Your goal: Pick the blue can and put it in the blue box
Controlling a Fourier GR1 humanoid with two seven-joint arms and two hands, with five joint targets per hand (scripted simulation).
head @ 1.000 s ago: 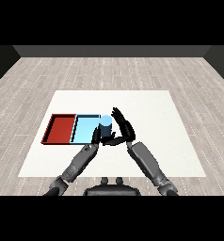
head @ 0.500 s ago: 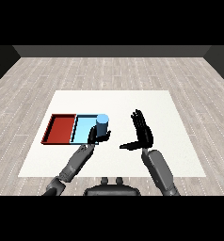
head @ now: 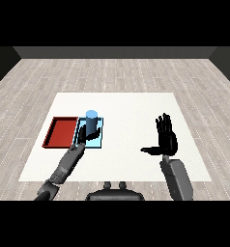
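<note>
The blue can [head: 91,120] stands upright over the light blue tray [head: 100,135], and my left hand [head: 84,137] is curled round its lower part. I cannot tell whether the can's base rests on the tray floor. My right hand [head: 165,137] is far off to the right above the white table, fingers straight and spread, thumb pointing left, holding nothing.
The red tray [head: 62,132] lies directly left of the blue tray, touching it. The white table [head: 131,111] stretches wide behind and to the right of the trays, on a grey wooden floor.
My right hand has let go of the can and pulled away to the right. My left hand has carried the can leftward, from the blue tray's right edge to over the tray.
</note>
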